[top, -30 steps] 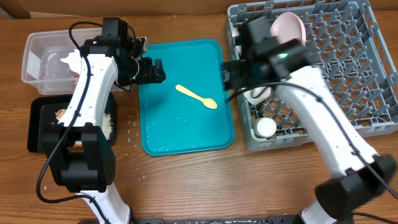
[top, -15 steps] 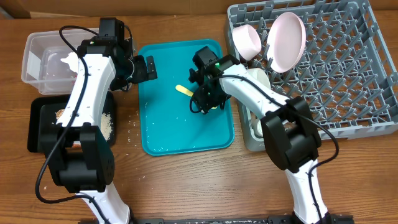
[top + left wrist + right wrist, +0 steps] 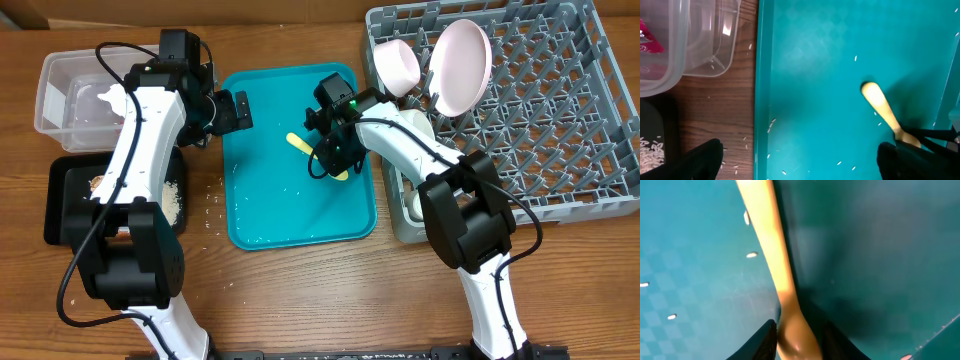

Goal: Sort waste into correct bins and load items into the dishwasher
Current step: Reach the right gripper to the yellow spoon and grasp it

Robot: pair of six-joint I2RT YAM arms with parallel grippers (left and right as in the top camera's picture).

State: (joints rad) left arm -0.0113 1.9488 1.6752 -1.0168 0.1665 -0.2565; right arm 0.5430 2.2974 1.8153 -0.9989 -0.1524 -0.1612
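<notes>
Change since the earlier frame: the right arm has left the near-left edge of the dish rack and swung over the teal tray. With the arm out of the way, the rack's upper-left load now shows. The left arm has barely shifted.

Right tool: down on the tray, fingers closing in from both sides on the yellow spoon near where handle meets bowl. It is about to pinch the spoon, which lies flat and is not lifted.

Left tool: spread wide and empty, hanging over the tray's left edge.

Yellow spoon: on the teal tray, handle pointing toward the tray's far-left corner. It is the only dish there, among a few stray rice grains.

Dish rack: right of the tray. A pink bowl and a large pale plate stand on edge at its far-left corner. Something white shows behind the right arm at the near-left corner, too hidden to name.

Clear tub: far left, holding a white napkin and a red wrapper.

Black tray: in front of the tub, holding rice and a brown scrap.

Tabletop: loose rice between the black tray and the teal tray.

Status, as judged: waste sorted, most dishes racked. Left to do: move the spoon to the rack, perhaps gather the spilled rice.
</notes>
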